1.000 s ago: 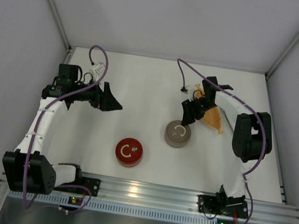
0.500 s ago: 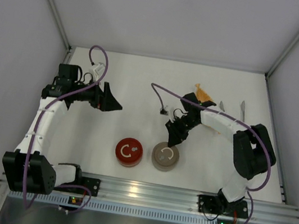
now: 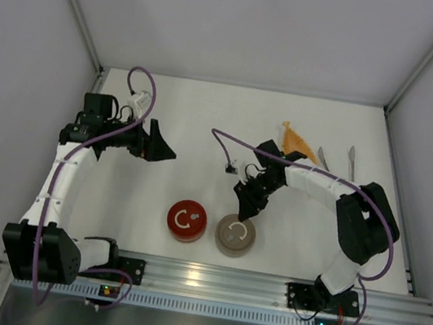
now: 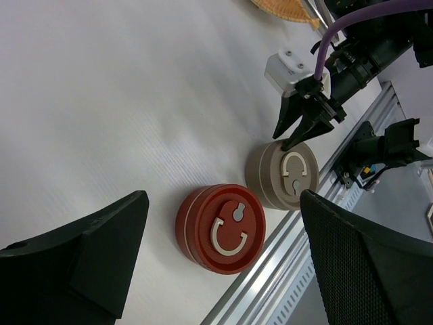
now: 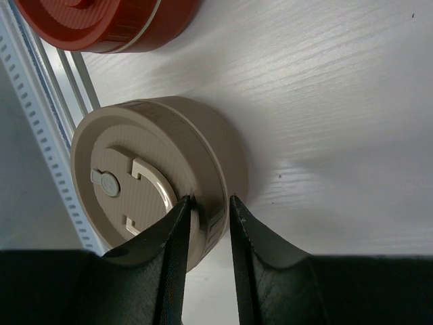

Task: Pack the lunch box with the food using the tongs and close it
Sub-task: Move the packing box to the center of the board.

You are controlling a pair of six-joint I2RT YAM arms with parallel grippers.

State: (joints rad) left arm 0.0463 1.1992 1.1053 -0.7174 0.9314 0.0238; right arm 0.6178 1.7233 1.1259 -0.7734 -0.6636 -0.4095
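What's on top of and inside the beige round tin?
On the beige round tin: its closed lid with a cream C-shaped handle, and the right hand pinching the tin's edge. The inside cannot be seen because the lid covers it.

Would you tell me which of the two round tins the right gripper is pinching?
The beige tin, right of the red tin; the right gripper pinches its rim.

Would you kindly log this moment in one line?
right gripper: shut on beige tin rim | left gripper: open | red tin: lidded, beside beige tin
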